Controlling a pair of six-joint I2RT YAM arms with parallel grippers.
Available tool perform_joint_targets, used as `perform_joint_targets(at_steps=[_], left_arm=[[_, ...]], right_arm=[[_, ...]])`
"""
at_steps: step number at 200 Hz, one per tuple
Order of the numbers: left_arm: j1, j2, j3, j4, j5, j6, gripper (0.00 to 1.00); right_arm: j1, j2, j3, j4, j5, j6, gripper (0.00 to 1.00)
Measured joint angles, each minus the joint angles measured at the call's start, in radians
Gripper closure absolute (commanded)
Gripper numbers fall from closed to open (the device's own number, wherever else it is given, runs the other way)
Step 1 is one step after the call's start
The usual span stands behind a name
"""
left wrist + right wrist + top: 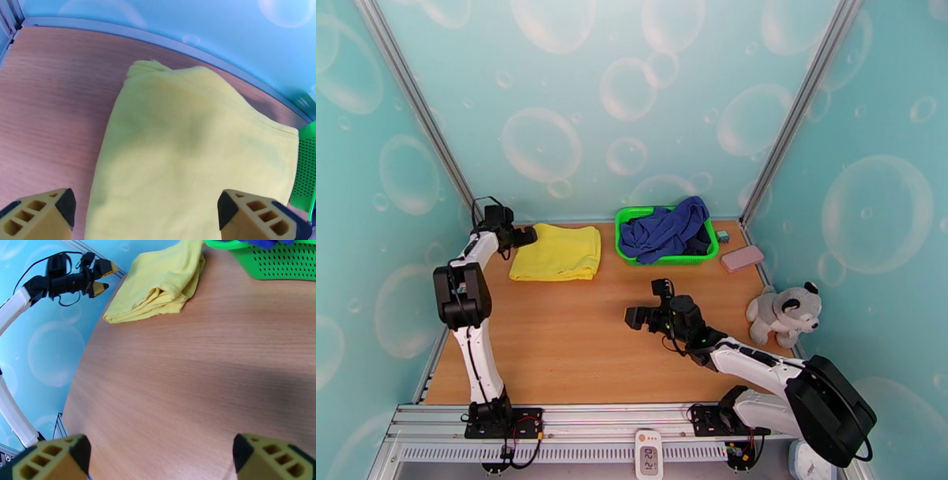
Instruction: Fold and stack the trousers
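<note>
The bright yellow trousers lie folded into a flat rectangle at the far left of the wooden table. My left gripper hovers at their left edge, pointing right over them. In the left wrist view the trousers spread out below my open left gripper, whose fingers hold nothing. My right gripper hangs open over the middle of the table, apart from the cloth. The right wrist view looks across bare wood from the right gripper to the trousers and the left gripper beyond.
A green basket holding blue cloth stands at the back centre, right of the trousers. A pink block and a small grey item lie beside it. A grey plush toy sits at the right edge.
</note>
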Motion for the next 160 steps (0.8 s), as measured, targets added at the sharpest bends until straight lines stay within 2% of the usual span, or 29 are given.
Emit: perform_joint_targets(at_steps=[13, 32, 78, 103, 116, 140, 160], left_arm=[[0.000, -0.044, -0.047, 0.103, 0.081, -0.032, 0.01], [-0.001, -0.024, -0.028, 0.243, 0.201, -0.098, 0.01], [-0.006, 0.228, 0.096, 0.519, 0.369, -0.294, 0.01], [-0.018, 0.409, 0.206, 0.541, 0.365, -0.346, 0.01], [-0.031, 0.447, 0.277, 0.538, 0.352, -0.341, 0.01], [-0.071, 0.431, 0.299, 0.517, 0.322, -0.316, 0.01], [-0.126, 0.328, 0.163, 0.513, 0.288, -0.275, 0.01]], right_arm=[[0.010, 0.006, 0.006, -0.011, 0.016, -0.009, 0.01], [0.052, 0.029, 0.044, -0.043, 0.042, -0.035, 0.01], [0.132, 0.105, 0.133, -0.041, 0.062, -0.052, 0.01], [0.157, 0.124, 0.133, -0.032, 0.066, -0.037, 0.01], [0.168, 0.124, 0.133, -0.031, 0.077, -0.031, 0.01], [0.174, 0.123, 0.132, -0.029, 0.089, -0.029, 0.01], [0.171, 0.122, 0.129, -0.024, 0.102, -0.029, 0.01]])
